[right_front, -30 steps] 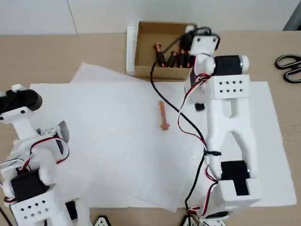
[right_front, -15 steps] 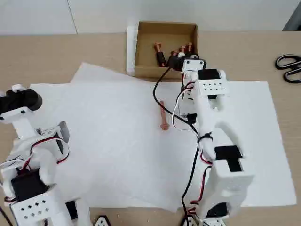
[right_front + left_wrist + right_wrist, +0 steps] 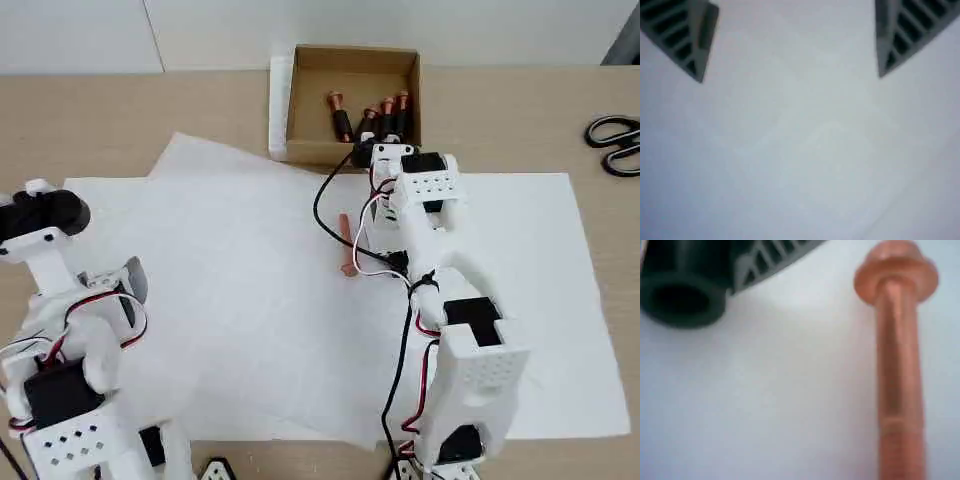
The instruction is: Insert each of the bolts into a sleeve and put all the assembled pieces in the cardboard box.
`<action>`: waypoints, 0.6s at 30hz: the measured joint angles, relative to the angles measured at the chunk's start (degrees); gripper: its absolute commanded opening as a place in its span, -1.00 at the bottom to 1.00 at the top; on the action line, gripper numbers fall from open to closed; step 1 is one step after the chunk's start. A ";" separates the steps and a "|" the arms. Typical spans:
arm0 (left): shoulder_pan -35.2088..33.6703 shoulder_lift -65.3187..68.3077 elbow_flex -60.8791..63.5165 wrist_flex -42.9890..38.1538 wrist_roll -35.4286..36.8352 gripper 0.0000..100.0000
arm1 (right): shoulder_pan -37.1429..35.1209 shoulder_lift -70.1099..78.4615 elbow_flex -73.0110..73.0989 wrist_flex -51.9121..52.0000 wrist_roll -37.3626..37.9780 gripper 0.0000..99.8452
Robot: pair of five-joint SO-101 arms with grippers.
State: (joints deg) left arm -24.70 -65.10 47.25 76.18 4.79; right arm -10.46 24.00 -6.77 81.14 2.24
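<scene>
bolt (image 3: pixel 897 370) smooth, faintly glossy, copper-coloured; cardboard box (image 3: pixel 306 100) matt brown; paper (image 3: pixel 230 300) matt white, smooth

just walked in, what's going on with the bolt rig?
The right arm hangs over the white paper, just in front of the cardboard box, with the one loose bolt lying on the paper beside it. Its wrist view shows a black sleeve close to that bolt; I cannot tell whether it is gripped. Four assembled pieces already lie in the box. The left gripper is open over bare paper, holding nothing.
</scene>
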 measured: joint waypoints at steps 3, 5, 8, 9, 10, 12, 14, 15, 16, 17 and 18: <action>0.00 0.00 0.00 0.00 0.00 -0.58 | 0.09 0.00 -1.32 2.02 0.00 -0.75; 0.00 0.00 0.00 0.00 0.00 -0.58 | 0.00 0.00 -1.76 2.64 0.00 -0.75; 0.00 0.00 0.00 0.00 0.00 -0.58 | -0.09 0.00 -1.93 2.81 0.00 -0.75; 0.00 0.00 0.00 0.00 0.00 -0.58 | -0.09 0.09 -1.93 2.81 0.00 -0.75; 0.00 0.00 0.00 0.00 0.00 -0.58 | 0.00 0.53 -1.93 2.81 0.00 -0.75; 0.00 0.00 0.00 0.00 -0.09 -0.58 | 0.00 1.58 -1.93 2.81 0.00 -0.75; 0.00 0.00 0.00 0.00 -0.09 -0.58 | 0.00 2.55 -2.02 2.73 0.00 -0.75; 0.00 0.00 0.00 0.00 -0.09 -0.58 | -0.09 3.08 -2.20 2.73 0.00 -0.75; 0.00 0.00 0.00 0.00 -0.09 -0.58 | -0.09 3.43 -2.55 2.73 0.00 -0.75; 0.00 0.00 0.00 0.00 -0.09 -0.58 | 0.00 3.60 -2.64 2.73 0.00 -0.75; 0.00 0.00 0.00 0.00 -0.09 -0.58 | 0.09 3.78 -2.64 2.73 0.00 -0.76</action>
State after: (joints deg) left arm -24.70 -65.10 47.25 76.18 4.70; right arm -10.37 27.78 -9.41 83.87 2.24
